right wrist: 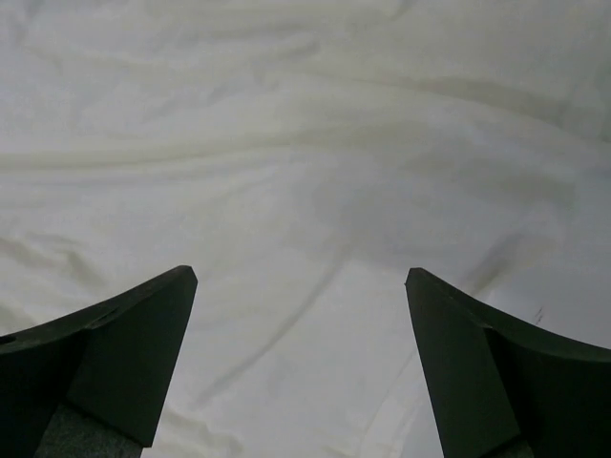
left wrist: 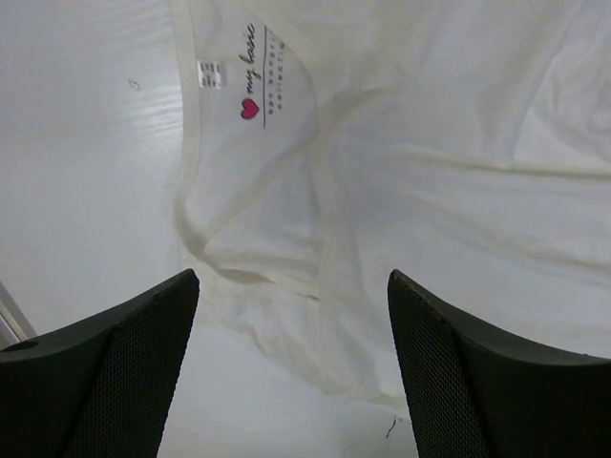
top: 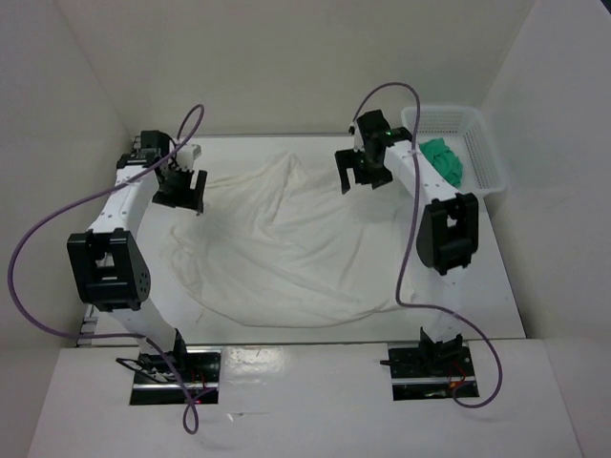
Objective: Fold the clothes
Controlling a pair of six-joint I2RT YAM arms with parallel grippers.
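The clothes (top: 277, 243) are one large white wrinkled garment spread loosely over the middle of the table. My left gripper (top: 181, 191) hovers open over its left edge. In the left wrist view the clothes (left wrist: 430, 191) show a neckline with a printed red-heart label (left wrist: 258, 76), and the left gripper (left wrist: 292, 279) has only fabric and bare table below its jaws. My right gripper (top: 363, 176) stands open above the garment's far right part. In the right wrist view the clothes (right wrist: 305, 143) fill the frame under the right gripper (right wrist: 301, 274), with nothing held.
A white mesh basket (top: 489, 153) sits at the far right corner with a small green cloth (top: 444, 160) inside. White walls enclose the table on three sides. Purple cables loop off both arms.
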